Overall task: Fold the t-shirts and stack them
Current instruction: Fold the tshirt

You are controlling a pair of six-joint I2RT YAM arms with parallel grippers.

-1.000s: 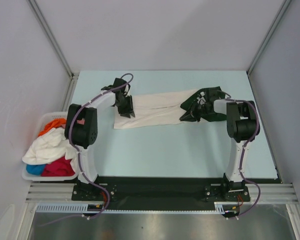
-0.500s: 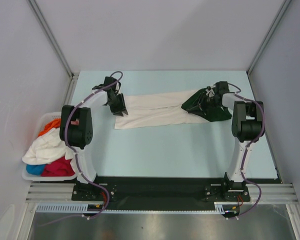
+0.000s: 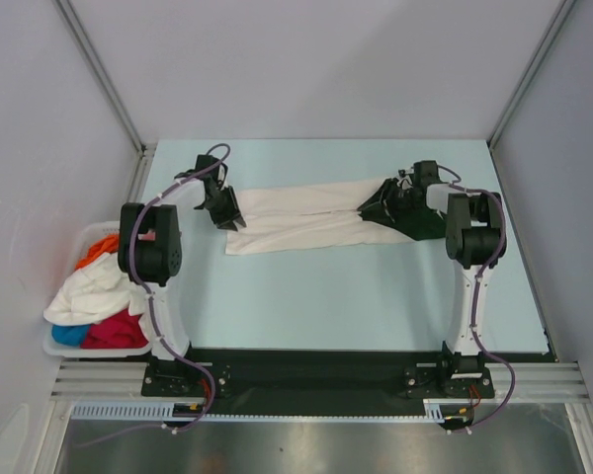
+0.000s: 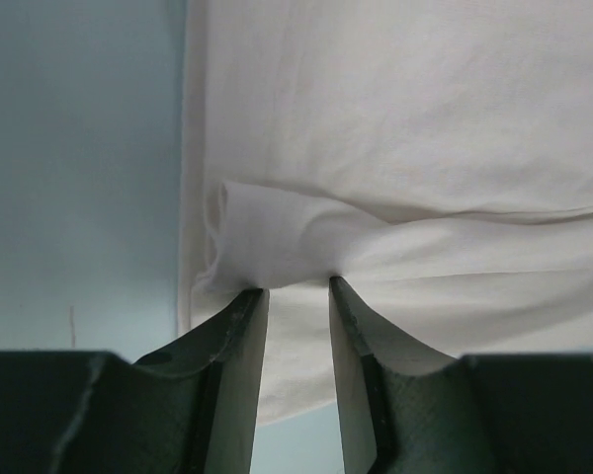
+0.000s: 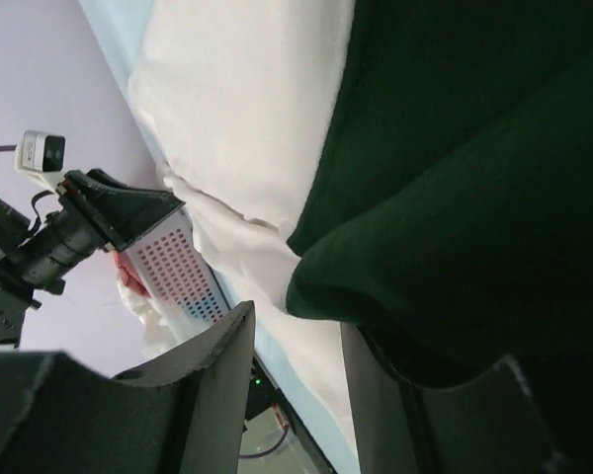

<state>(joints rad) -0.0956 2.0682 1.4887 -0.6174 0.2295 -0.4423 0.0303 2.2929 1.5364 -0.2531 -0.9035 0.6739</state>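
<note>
My left gripper (image 4: pixel 296 286) is parted over the shirt (image 3: pixel 306 217) at ten o'clock. The right gripper (image 5: pixel 296 321) stands parted by the green sleeve (image 3: pixel 400 209), seemingly empty. The shirt is folded lengthwise so far. The pile (image 3: pixel 94 291) waits in the basket (image 3: pixel 64 346) at eight.

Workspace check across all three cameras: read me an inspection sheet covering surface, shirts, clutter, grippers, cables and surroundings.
Surface: pale blue table, flat.
Job's things: cream t-shirt laid out lengthwise between the arms, dark green sleeve bunched at its right end; more tees heaped in the white basket at left.
Clutter: nothing seen.
Grippers: left gripper with jaws apart by a raised fold at the shirt's edge; right gripper with jaws apart, green sleeve lying against it.
Cables: purple cables looped along both arms.
Surroundings: grey walls on three sides.
</note>
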